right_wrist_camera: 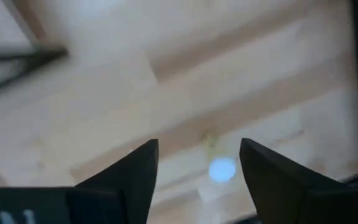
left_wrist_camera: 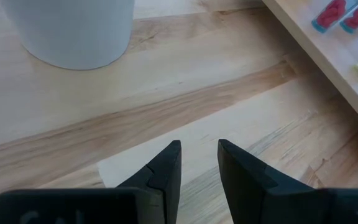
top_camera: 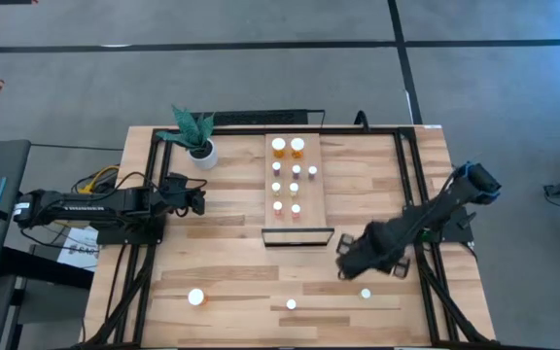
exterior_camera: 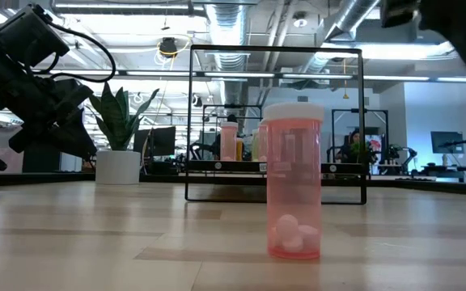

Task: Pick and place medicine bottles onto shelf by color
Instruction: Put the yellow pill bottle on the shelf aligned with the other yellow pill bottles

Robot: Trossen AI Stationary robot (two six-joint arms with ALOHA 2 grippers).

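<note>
Plank surface [top_camera: 231, 243] on grey floor; open-plan office w/ ceiling ducts behind. Left hand [top_camera: 199, 199] slightly open, empty, parked nr white plant pot [top_camera: 203, 153]. Shelf [top_camera: 296, 190] mid-surface, approx ten bottles on it in rows. Three bottles loose along near edge: orange [top_camera: 195, 297], small [top_camera: 292, 304], pale [top_camera: 366, 293]. Right hand [right_wrist_camera: 197, 163] open, empty, above pale one. Low view: pink bottle hides part of the shelf frame. Right wrist view blurred.

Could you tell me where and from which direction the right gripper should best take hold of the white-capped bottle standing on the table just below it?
Probably from straight above: the bottle stands upright and alone, its round cap facing up. The right gripper, fingers apart, could descend and close across the sides just under the cap.
</note>
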